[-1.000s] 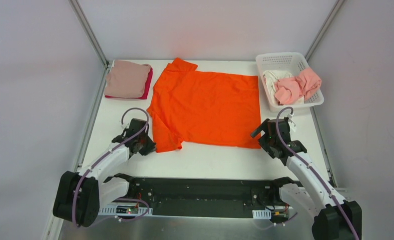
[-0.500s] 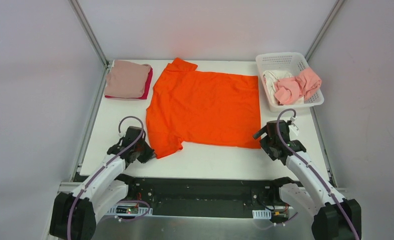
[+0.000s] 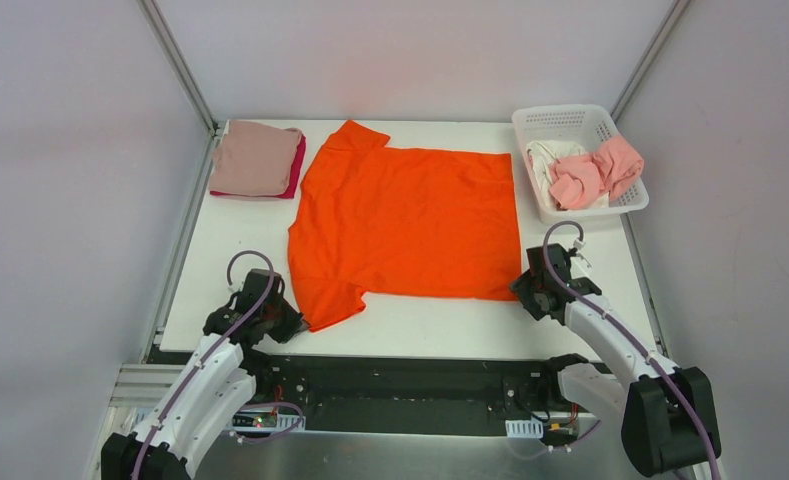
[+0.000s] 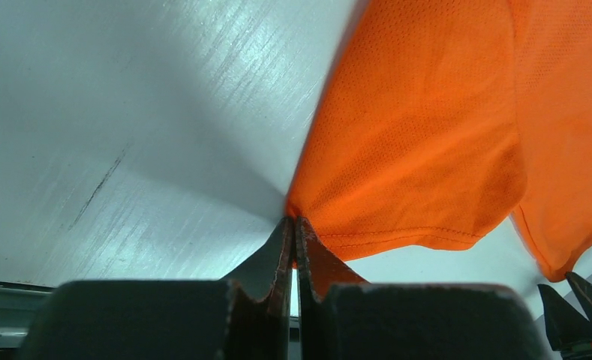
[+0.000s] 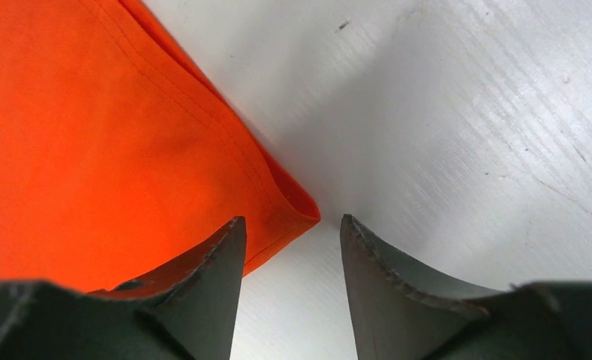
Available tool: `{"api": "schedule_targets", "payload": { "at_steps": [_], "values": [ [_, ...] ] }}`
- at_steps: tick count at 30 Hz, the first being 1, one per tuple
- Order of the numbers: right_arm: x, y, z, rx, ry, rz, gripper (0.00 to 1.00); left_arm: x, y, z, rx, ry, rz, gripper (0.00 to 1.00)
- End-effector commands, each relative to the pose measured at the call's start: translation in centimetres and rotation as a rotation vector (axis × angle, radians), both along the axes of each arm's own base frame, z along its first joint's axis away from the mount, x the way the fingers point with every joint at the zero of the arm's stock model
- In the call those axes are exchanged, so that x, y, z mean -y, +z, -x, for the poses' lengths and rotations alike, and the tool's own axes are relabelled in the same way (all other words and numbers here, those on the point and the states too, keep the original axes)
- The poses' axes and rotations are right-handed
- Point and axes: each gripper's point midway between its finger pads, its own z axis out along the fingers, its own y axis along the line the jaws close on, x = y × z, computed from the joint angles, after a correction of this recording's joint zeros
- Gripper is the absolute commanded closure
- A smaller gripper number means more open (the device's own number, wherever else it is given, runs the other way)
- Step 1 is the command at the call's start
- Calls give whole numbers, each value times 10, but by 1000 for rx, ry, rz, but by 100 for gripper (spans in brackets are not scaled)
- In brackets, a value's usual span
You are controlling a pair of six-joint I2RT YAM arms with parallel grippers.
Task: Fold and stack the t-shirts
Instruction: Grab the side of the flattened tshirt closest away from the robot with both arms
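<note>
White table [image 3: 410,322] under the orange t-shirt [image 3: 410,215]: left gripper [image 4: 293,241] pinches only a sleeve edge (could slip); right gripper [image 5: 292,247] gapes at the hem corner, unclamped.

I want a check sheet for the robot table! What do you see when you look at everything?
Surface: white table, faint scratches.
Job's things: orange t-shirt spread flat; dusty pink shirt folded atop crimson shirt, far left; salmon pink shirt and white shirt crumpled in the basket.
Clutter: white lattice basket, far right; nothing else seen.
Grippers: left gripper shut on the orange t-shirt's near sleeve; right gripper open at its near right hem corner.
Cables: purple cables loop over both wrists, clear of the cloth.
Surroundings: pale walls, metal frame posts.
</note>
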Motion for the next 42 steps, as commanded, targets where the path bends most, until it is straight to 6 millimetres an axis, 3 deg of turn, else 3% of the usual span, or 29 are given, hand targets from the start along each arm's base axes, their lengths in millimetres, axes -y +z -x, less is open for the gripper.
{"api": "schedule_targets", "payload": {
  "at_steps": [1,6,16,22,29,34,42],
  "values": [
    [4,-2,-1,17,-37,2,51,1,-4,10,-56,0,8,100],
    [4,-6,0,18,-42,-4,58,-1,-4,9,-43,6,-3,100],
    [9,-13,12,7,-46,9,100,6,-2,16,-48,-7,44,100],
    [13,1,33,16,-38,1,100,6,13,28,-34,-3,68,100],
    [1,10,46,11,8,-73,100,14,45,21,118,19,172,100],
    [-6,30,31,42,73,-72,100,21,73,-4,195,-26,164,100],
    [-14,68,-8,94,111,-51,100,44,139,-97,368,-140,120,100]
  ]
}}
